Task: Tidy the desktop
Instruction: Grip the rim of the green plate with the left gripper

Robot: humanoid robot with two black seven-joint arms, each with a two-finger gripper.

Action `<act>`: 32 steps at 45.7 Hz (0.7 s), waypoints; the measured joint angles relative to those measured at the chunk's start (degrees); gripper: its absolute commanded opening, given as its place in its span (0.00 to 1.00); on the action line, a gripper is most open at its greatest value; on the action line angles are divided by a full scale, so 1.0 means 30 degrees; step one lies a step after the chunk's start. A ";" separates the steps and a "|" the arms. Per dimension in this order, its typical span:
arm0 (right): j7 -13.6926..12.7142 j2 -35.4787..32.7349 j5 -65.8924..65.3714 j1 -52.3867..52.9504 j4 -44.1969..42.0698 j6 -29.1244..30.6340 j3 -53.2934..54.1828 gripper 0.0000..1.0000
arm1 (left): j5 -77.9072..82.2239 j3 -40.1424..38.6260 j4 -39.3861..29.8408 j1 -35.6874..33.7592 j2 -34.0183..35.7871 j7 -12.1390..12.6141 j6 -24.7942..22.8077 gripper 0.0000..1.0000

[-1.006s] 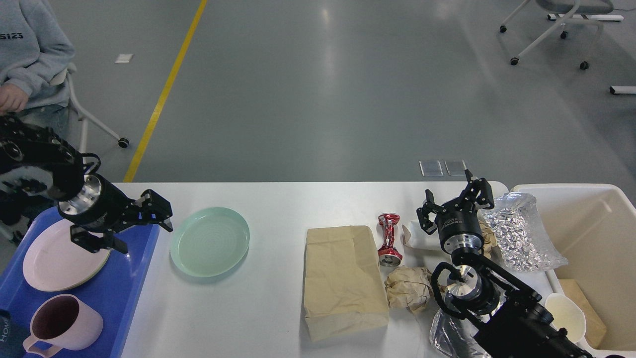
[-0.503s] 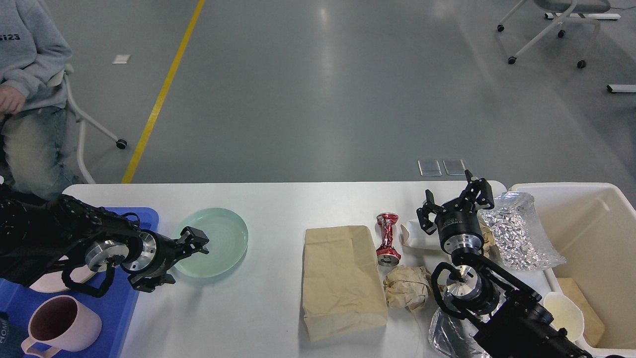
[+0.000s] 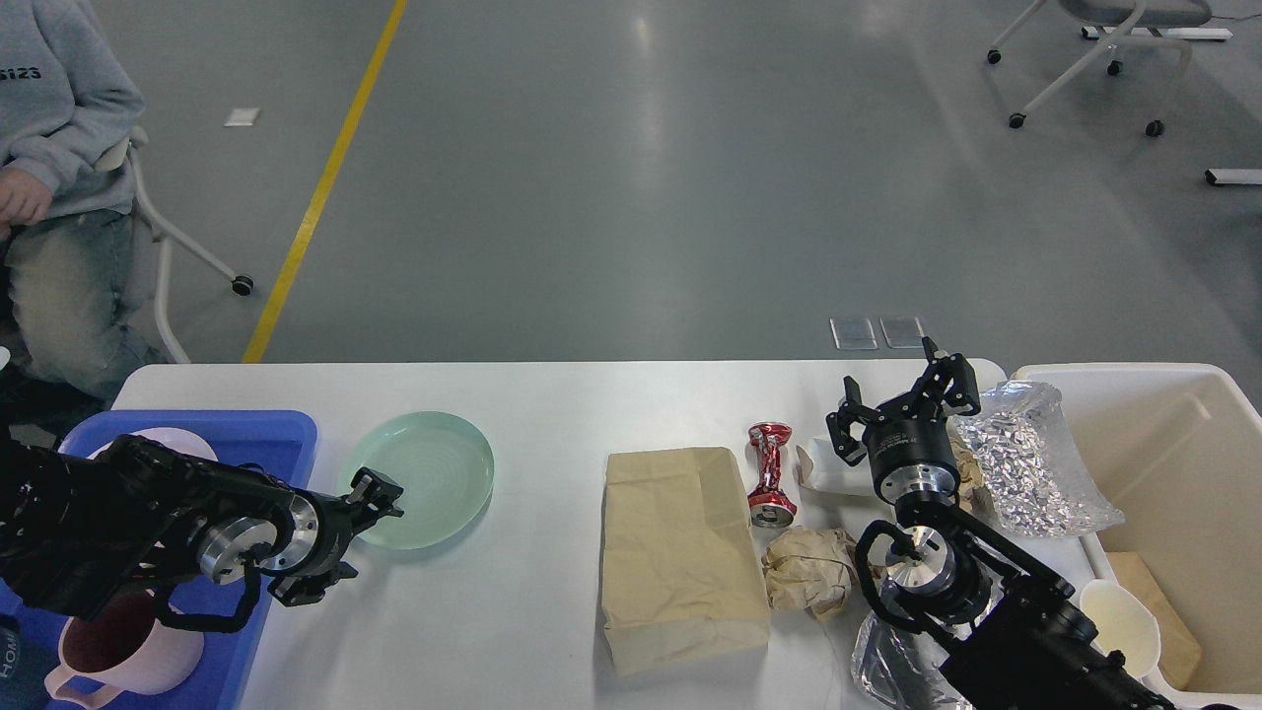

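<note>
Desktop of the white table (image 3: pixel 552 592) fills the lower half of the frame, and several things lie on it. At the lower left stands a blue tray (image 3: pixel 286 434) with a pale pink plate (image 3: pixel 168 441) at its far end and a pink mug (image 3: pixel 133 656) at its near end, both partly hidden by the left arm. The left gripper (image 3: pixel 360 537) is low over the table at the near left edge of a light green plate (image 3: pixel 426 478), just beside the tray; its fingers are apart, one at the plate's rim and one lower, over the table. In the middle lies a flat brown paper bag (image 3: pixel 680 552). To its right are a crushed red can (image 3: pixel 771 473), a crumpled brown paper ball (image 3: pixel 810 577) and a white piece (image 3: pixel 823 471) behind the right arm. The right gripper (image 3: pixel 902 399) points up toward the far edge of the table, with its fingers spread apart and holding nothing. Beside it on the right lies a piece of crinkled silver foil (image 3: pixel 1030 463), which leans at the rim of a beige bin (image 3: pixel 1183 380) at the right edge of the frame. Just outside the bin I see a white cup (image 3: pixel 1119 616), and inside the bin a brown piece.
</note>
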 measured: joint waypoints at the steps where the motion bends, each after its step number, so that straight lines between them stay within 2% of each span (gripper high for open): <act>1: 0.0000 -0.0001 0.0000 0.0000 0.0000 0.0000 0.0000 1.00 | -0.0246 -0.0084 0.0038 0.0095 -0.0016 0.0002 0.0195 0.79; 13: 0.0000 -0.0003 0.0006 0.0000 0.0000 0.0000 0.0000 1.00 | -0.1037 -0.0413 0.0924 0.0431 -0.0038 -0.0018 0.0733 0.78; 17: 0.0000 -0.0003 0.0007 0.0000 0.0000 0.0000 0.0000 1.00 | -0.0978 -0.0733 0.1157 0.0660 -0.0032 -0.0011 0.0733 0.71; 23: 0.0000 0.0003 0.0007 0.0000 0.0000 0.0000 0.0000 1.00 | -0.0710 -0.1308 0.1642 0.1162 -0.0074 0.0109 0.0641 0.69; 32: 0.0000 -0.0002 0.0006 0.0000 0.0000 0.0000 0.0000 1.00 | -0.0269 -0.1945 0.1828 0.1436 -0.0033 0.0118 0.0214 0.46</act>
